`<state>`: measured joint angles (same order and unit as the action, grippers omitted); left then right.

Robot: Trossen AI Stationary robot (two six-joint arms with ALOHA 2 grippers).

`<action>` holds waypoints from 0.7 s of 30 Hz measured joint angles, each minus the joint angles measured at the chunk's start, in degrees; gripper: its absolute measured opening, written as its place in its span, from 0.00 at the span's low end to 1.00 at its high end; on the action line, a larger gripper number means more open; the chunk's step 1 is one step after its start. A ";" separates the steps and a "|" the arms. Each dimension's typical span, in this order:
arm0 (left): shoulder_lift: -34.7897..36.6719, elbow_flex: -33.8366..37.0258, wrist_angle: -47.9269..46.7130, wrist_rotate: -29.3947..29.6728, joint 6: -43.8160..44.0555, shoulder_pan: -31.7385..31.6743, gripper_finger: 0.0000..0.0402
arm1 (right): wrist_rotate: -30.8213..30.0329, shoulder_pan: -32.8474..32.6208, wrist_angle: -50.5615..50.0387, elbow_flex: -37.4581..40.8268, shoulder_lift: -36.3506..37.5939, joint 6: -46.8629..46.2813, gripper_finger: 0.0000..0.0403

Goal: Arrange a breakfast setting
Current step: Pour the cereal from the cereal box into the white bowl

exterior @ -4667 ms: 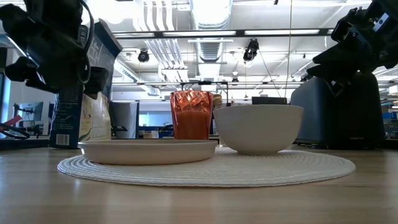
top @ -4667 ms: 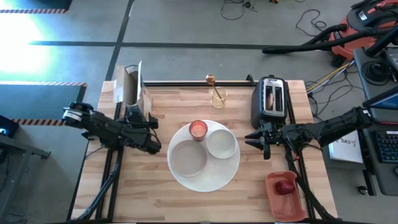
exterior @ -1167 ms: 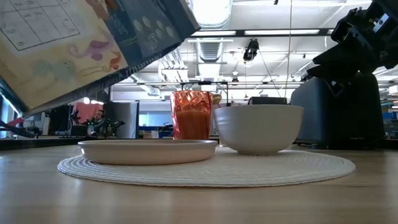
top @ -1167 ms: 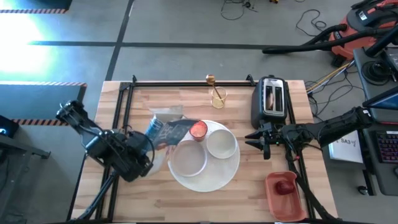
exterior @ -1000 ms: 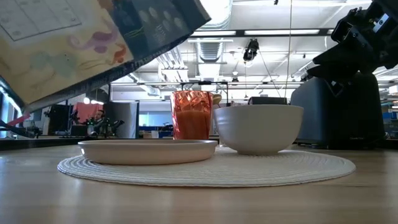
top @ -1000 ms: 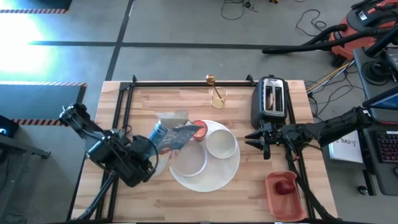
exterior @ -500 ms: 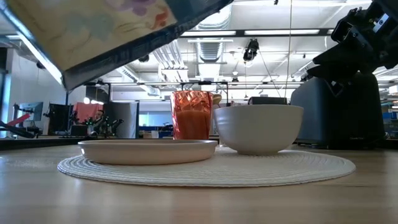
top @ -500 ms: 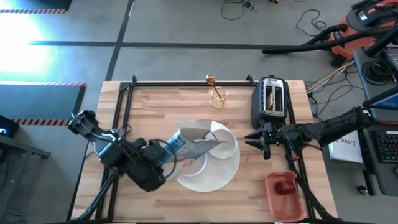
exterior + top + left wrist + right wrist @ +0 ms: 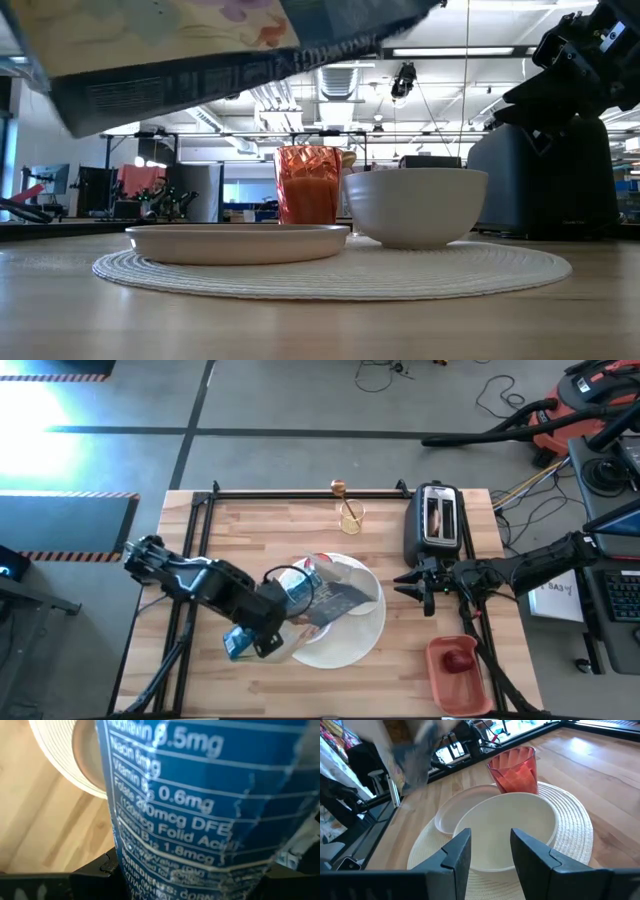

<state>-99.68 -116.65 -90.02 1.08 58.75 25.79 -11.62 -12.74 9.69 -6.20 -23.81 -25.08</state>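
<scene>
A blue cereal box [image 9: 335, 598] hangs tilted above the round white woven mat [image 9: 350, 645], with my left gripper [image 9: 272, 615] shut on it. In the low view the box [image 9: 210, 45] stands over the smaller white plate [image 9: 238, 243], the pink-red cup [image 9: 308, 185] and the white bowl [image 9: 415, 205], which all sit on the mat. My right gripper [image 9: 418, 586] waits open just right of the mat, level, its fingers [image 9: 457, 855] facing the bowl [image 9: 505, 827] with nothing between them. My left gripper pinches the cereal box between its two fingers, one finger [image 9: 97, 870] at each side of the narrow printed panel [image 9: 170, 840]. The fingers come from above, slanting down. The box is lifted clear of the table and reaches out over the mat, tipped close to level.
A black toaster [image 9: 437, 520] with a toast slice [image 9: 436, 517] stands at the far right. A gold spoon [image 9: 340, 490] leans in a small glass [image 9: 352, 518] at the far edge. A red tray [image 9: 458, 672] with a small dark-red fruit [image 9: 459, 660] lies near right.
My left gripper has carried the cereal box toward the table's near edge and somewhat right, from beside the mat to over the plate and bowl, rising a little and rolling. The box has tipped from steeply slanted to nearly level.
</scene>
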 joint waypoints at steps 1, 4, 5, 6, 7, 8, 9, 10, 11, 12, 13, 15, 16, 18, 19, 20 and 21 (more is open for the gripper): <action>-0.34 -0.01 -0.02 -0.87 -0.03 -0.56 0.51 | 0.00 0.00 0.00 0.00 0.00 0.00 0.32; -1.28 -0.01 0.00 -3.92 -1.37 -2.50 0.51 | 0.00 0.01 0.00 0.00 0.00 0.00 0.32; -1.54 -0.01 -0.01 -4.61 -1.78 -3.14 0.51 | 0.02 -0.01 0.00 0.00 0.00 0.00 0.32; -1.82 -0.01 -0.02 -5.18 -2.05 -3.75 0.51 | 0.00 -0.01 -0.02 0.00 0.00 0.00 0.32; -2.09 -0.01 0.00 -5.87 -2.37 -4.46 0.51 | 0.00 -0.01 0.00 0.00 0.00 0.00 0.32; -2.37 -0.08 -0.04 -6.87 -2.55 -5.23 0.51 | 0.02 -0.01 0.00 0.00 0.00 0.00 0.32; -2.65 -0.30 -0.06 -7.98 -2.57 -6.05 0.51 | 0.00 0.00 -0.01 0.00 -0.01 0.00 0.32; -2.87 -0.49 0.00 -9.19 -2.59 -6.87 0.51 | 0.00 0.01 -0.01 0.00 0.00 0.00 0.32; -3.02 -0.71 0.08 -10.42 -2.59 -7.67 0.51 | 0.01 0.01 -0.01 0.00 0.00 0.00 0.32; -3.14 -0.88 0.14 -11.87 -2.50 -8.49 0.51 | 0.00 0.00 -0.02 0.00 0.00 0.00 0.32; -3.19 -1.06 0.09 -13.37 -2.25 -9.24 0.51 | 0.00 0.01 -0.02 0.00 -0.02 0.00 0.32; -3.45 -1.49 0.04 -15.64 -1.68 -10.72 0.51 | 0.02 -0.01 0.00 0.00 0.00 0.00 0.32; -3.61 -1.75 0.04 -16.45 -1.18 -11.41 0.51 | 0.00 0.00 -0.01 0.00 -0.02 0.00 0.32; -3.97 -2.52 0.00 -18.11 -0.12 -12.71 0.51 | 0.01 0.01 -0.01 0.00 0.00 0.00 0.32; -4.14 -2.98 0.01 -18.80 0.48 -13.34 0.51 | 0.01 0.00 -0.01 0.00 0.00 0.00 0.32; -4.29 -3.54 0.00 -19.38 0.94 -14.01 0.51 | 0.00 0.01 -0.02 0.00 0.00 0.00 0.32; -4.48 -4.00 0.04 -20.08 1.49 -14.73 0.51 | 0.00 -0.01 -0.02 0.00 -0.02 0.00 0.32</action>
<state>-104.16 -120.65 -89.97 -19.00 60.24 11.06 -11.62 -12.75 9.67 -6.20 -23.83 -25.08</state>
